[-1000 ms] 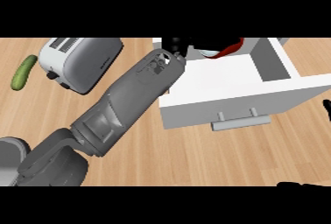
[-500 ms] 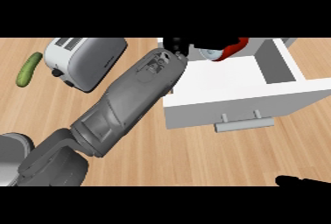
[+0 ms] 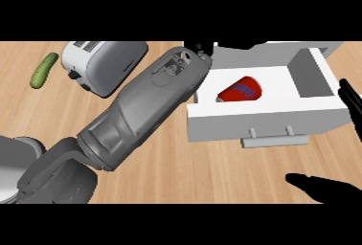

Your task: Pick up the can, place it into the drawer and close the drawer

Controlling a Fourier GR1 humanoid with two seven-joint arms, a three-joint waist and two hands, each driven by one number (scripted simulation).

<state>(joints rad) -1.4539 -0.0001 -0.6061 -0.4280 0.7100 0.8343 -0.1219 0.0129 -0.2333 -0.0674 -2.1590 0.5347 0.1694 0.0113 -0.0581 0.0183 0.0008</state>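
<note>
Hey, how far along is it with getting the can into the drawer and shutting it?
Done: the red can lies inside the white drawer, with no hand around it. In hand: the left hand is at the drawer's far left corner, mostly out of sight; the right hand sits low at the view's right. Left: the drawer is wide open, its handle untouched, so closing remains.

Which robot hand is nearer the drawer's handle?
Right. The right robot hand shows below and right of the drawer handle; the left robot hand is up by the drawer's far left corner.
</note>
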